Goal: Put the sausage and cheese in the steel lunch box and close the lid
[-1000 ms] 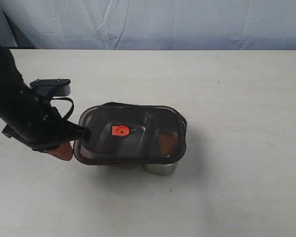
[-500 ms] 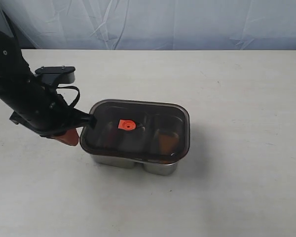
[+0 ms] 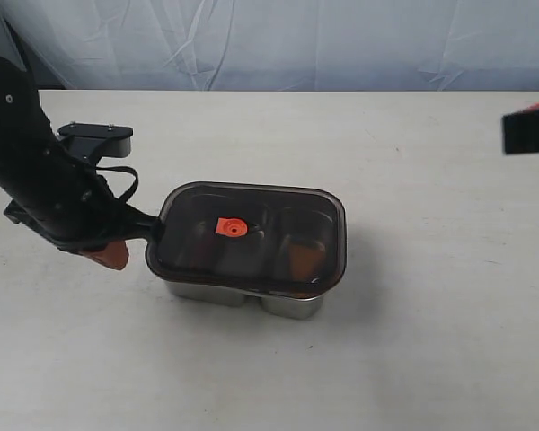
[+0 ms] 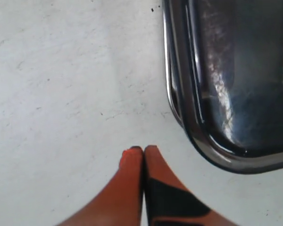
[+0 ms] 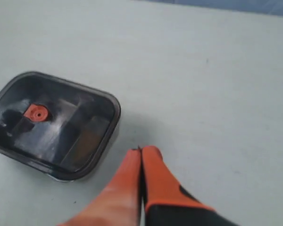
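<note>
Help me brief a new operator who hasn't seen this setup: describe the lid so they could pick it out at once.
Near the middle of the pale table stands a shiny steel lunch box. The lid lies on top of it: a dark, smoky, see-through rounded rectangle. Its small orange valve tab marks it out from the bare metal beneath.
</note>
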`<move>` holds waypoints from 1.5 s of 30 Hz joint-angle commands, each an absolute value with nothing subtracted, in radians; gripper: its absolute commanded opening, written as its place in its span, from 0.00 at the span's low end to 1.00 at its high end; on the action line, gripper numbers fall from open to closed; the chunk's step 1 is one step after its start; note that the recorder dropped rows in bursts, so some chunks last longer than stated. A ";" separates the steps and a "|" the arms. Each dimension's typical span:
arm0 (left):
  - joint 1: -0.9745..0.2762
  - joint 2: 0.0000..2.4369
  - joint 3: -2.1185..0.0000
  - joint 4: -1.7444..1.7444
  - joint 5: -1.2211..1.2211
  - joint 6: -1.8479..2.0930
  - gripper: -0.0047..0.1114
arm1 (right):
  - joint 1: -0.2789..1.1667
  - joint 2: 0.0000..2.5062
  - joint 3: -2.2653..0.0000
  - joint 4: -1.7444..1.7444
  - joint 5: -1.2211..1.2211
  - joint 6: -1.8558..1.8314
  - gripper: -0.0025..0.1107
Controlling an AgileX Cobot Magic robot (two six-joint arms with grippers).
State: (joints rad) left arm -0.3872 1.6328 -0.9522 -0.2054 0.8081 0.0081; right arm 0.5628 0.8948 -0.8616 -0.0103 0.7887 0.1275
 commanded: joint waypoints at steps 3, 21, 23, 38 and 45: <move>-0.393 1.619 -0.957 -0.201 0.785 0.000 0.04 | 0.558 1.062 -0.733 0.038 0.551 0.135 0.01; -0.393 1.622 -0.957 -0.209 0.673 0.000 0.04 | 0.560 1.493 -0.735 0.321 0.403 -0.006 0.01; -0.393 1.632 -0.957 -0.209 0.672 0.000 0.04 | 0.560 1.493 -0.735 0.366 0.391 -0.034 0.01; -0.393 1.639 -0.957 -0.163 0.691 0.000 0.04 | 0.602 1.633 -0.806 0.406 0.384 -0.034 0.01; -0.393 1.639 -0.957 -0.159 0.691 0.000 0.04 | 0.642 1.669 -0.822 0.406 0.393 -0.034 0.01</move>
State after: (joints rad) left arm -0.3872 1.6366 -0.9522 -0.1607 0.6915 0.0000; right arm 0.6352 1.6664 -0.8160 0.4019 0.3937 -0.0271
